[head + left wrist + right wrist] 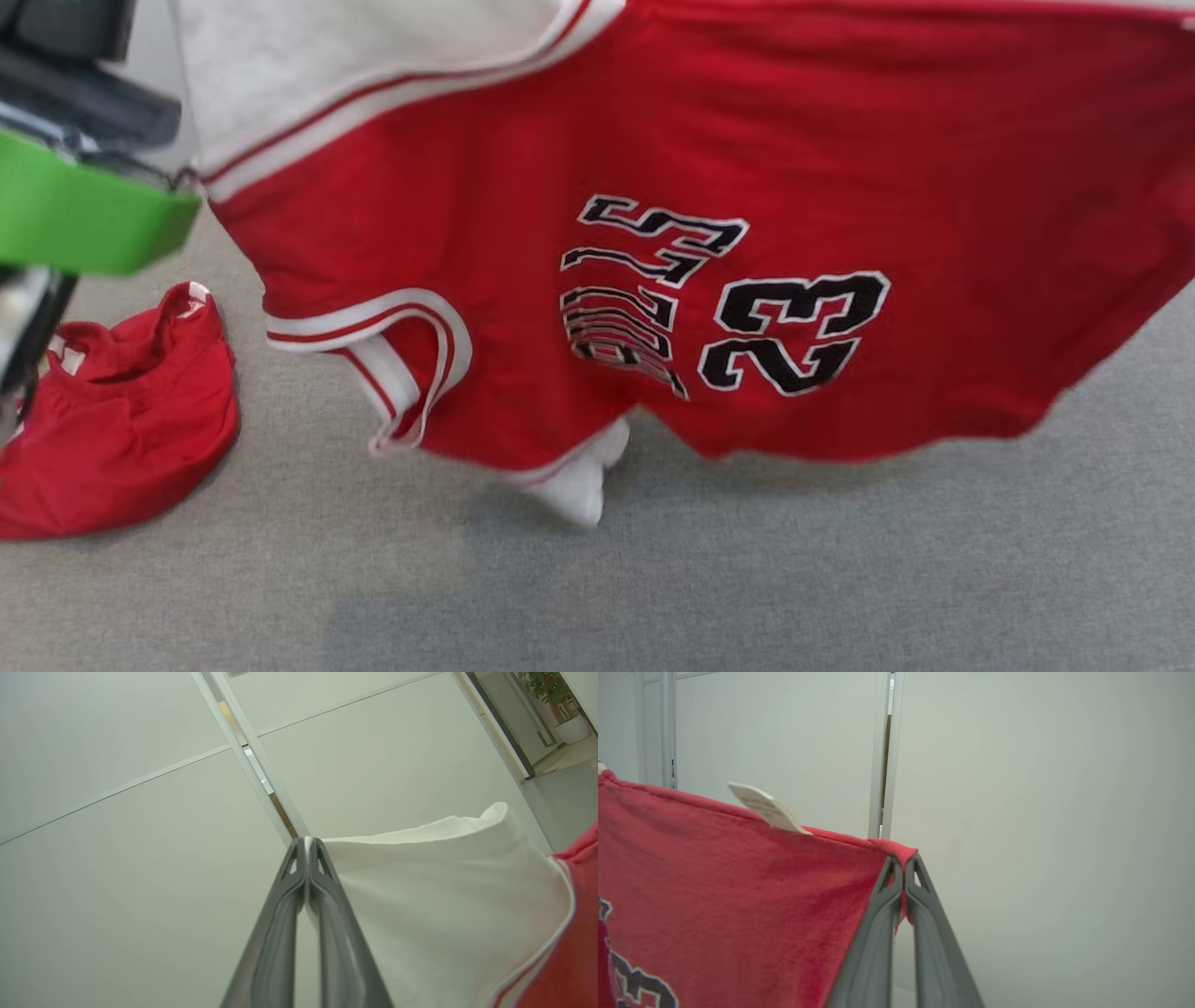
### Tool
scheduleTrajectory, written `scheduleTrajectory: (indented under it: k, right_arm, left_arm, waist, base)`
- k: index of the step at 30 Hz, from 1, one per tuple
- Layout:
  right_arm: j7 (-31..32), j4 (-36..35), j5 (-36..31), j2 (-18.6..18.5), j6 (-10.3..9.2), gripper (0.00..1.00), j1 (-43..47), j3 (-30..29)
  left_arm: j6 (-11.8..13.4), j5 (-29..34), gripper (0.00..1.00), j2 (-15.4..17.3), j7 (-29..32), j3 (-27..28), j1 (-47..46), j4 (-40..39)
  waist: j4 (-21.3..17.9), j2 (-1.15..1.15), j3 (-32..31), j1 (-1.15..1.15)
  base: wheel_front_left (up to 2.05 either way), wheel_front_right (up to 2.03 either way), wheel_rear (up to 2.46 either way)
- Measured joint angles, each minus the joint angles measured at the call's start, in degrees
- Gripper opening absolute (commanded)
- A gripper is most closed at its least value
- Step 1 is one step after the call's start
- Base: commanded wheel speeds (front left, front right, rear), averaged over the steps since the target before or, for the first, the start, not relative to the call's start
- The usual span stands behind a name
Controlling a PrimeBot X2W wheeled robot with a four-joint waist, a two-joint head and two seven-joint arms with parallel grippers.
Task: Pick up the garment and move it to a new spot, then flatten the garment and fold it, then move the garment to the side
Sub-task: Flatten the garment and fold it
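Red jersey [523, 168] hangs spread in the air, its upper edge stretched between both hands and its lower edge hanging loose and wavy above the grey felt-like surface [747, 579]. Left hand [307, 842] is clenched on a corner of the white fabric panel, fingers pressed together with cloth pinched at the tips. Right hand [904, 858] is clenched on the red hem corner, which bunches over the tips. The knit looks soft and slightly fuzzy. Armhole [392, 364] has white trim with a red stripe and droops in a loop. The black "23" [794, 331] with white outline sits mid-cloth, beside creased lettering. A white care tag [768, 809] sticks up from the top edge. A white fold pokes out below the hem at centre. A second red garment [112, 420] lies crumpled on the surface at near left, well apart from the jersey. A green panel [84, 215] and dark gear crowd the far left. The near and right parts of the surface are open. Pale smooth wall panels [117, 858] are behind both hands.
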Motion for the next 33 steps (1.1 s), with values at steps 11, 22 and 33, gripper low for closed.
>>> scheduleTrajectory:
  k: [11, 22, 33]
  right_arm:
    - [10.6, 16.8, -5.7, 6.3, 0.01, 0.0, -37.2, 16.8]
    - [-0.3, 36.6, -23.4, 11.7, 0.03, 0.0, -73.1, 28.0]
    - [-8.0, 48.9, -29.2, 14.3, 0.04, 0.0, -77.3, 37.0]
  left_arm:
    - [-9.4, 3.4, 0.0, -8.1, -4.9, -7.0, -24.8, 25.8]
    - [-8.3, 15.7, 0.0, -14.2, -22.8, -9.6, -53.7, 46.7]
    - [-8.2, 15.6, 0.0, -16.3, -23.1, -1.0, -40.0, 38.0]
  waist:
    - [0.2, 0.0, 8.5, 0.0]
    - [0.6, 0.0, 23.4, 0.0]
    - [2.0, 0.0, 36.8, 0.02]
  base:
    - [0.0, 0.0, 0.0]
    - [0.0, 0.0, 0.0]
    - [0.0, 0.0, 0.0]
